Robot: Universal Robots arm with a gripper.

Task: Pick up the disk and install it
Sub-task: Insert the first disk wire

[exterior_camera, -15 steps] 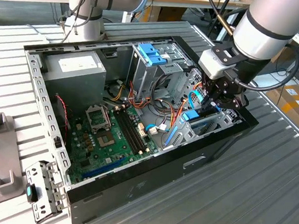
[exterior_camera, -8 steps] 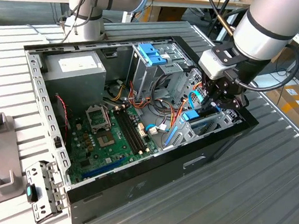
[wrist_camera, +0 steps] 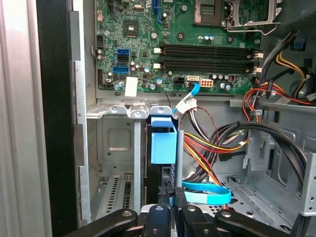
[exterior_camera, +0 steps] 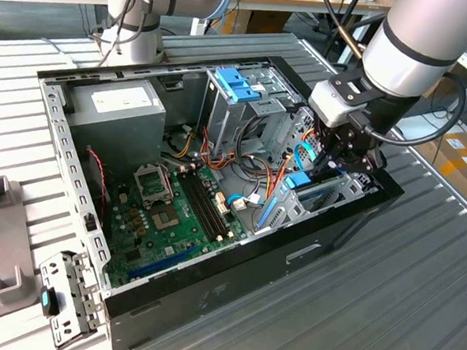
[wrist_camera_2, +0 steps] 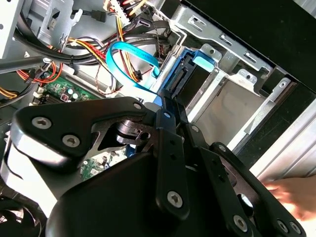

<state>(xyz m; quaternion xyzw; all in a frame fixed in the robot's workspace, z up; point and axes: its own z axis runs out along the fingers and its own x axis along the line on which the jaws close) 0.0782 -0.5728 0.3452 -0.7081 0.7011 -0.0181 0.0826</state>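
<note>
over ribbed metal worktop [exterior_camera: 419,309], inside open computer case [exterior_camera: 205,298]: clenching end effector [wrist_camera_2: 168,102] on the disk [wrist_camera_2: 191,81], holding it on edge in the corner drive bay [wrist_camera: 116,143]. judging it stiff, dense, shock-sensitive; best gripping across the broad flat faces.

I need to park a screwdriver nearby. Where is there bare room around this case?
Outside, the table is bare along the black wall of the case, toward the exterior view's right. Inside, the bay panel beside the disk is bare metal. Crowded: cables between cage and board, and the gripper on the disk.
</note>
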